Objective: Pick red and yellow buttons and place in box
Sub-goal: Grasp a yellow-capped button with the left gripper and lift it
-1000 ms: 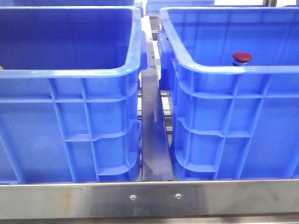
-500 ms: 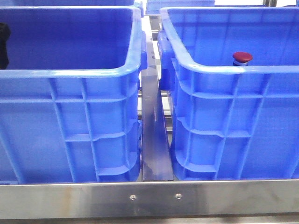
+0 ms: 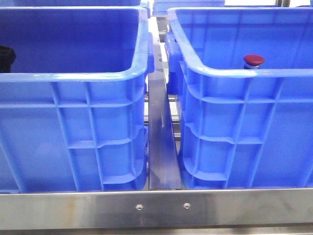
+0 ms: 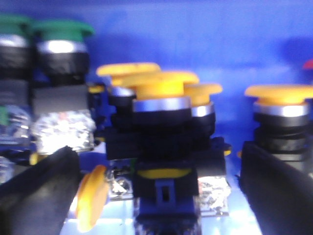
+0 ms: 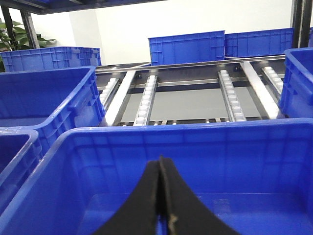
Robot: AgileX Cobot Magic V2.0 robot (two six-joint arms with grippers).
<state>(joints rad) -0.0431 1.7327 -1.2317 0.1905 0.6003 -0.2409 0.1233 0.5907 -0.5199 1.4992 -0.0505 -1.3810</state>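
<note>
Yellow button upright between open left claw

Yellow button [image 4: 164, 85] stands cap-up, silvery collar, black body; left claw [image 4: 161, 191] spread wide, gripping nothing. Right claw [image 5: 160, 205] closed, empty, above blue box [image 5: 195, 142].

Two bright blue crates, the left [image 3: 73, 122] and the right [image 3: 244, 127], fill the front view, their ribbed sides forming a grid pattern, with a silvery steel rail [image 3: 156, 208] below them. A dark red button [image 3: 254, 60] with a silvery collar shows over the right crate's rim. In the left wrist view, orange-yellow buttons [image 4: 164, 85] with silver collars and black bodies stand against a blue wall, beside green-capped buttons [image 4: 61, 30]. Black fingers [image 4: 36, 196] frame that view. In the right wrist view, black fingers [image 5: 146, 205] show over a blue crate [image 5: 186, 142]; grey roller tracks [image 5: 146, 100], more blue crates [image 5: 188, 47] and a white wall [image 5: 195, 17] lie beyond.
</note>
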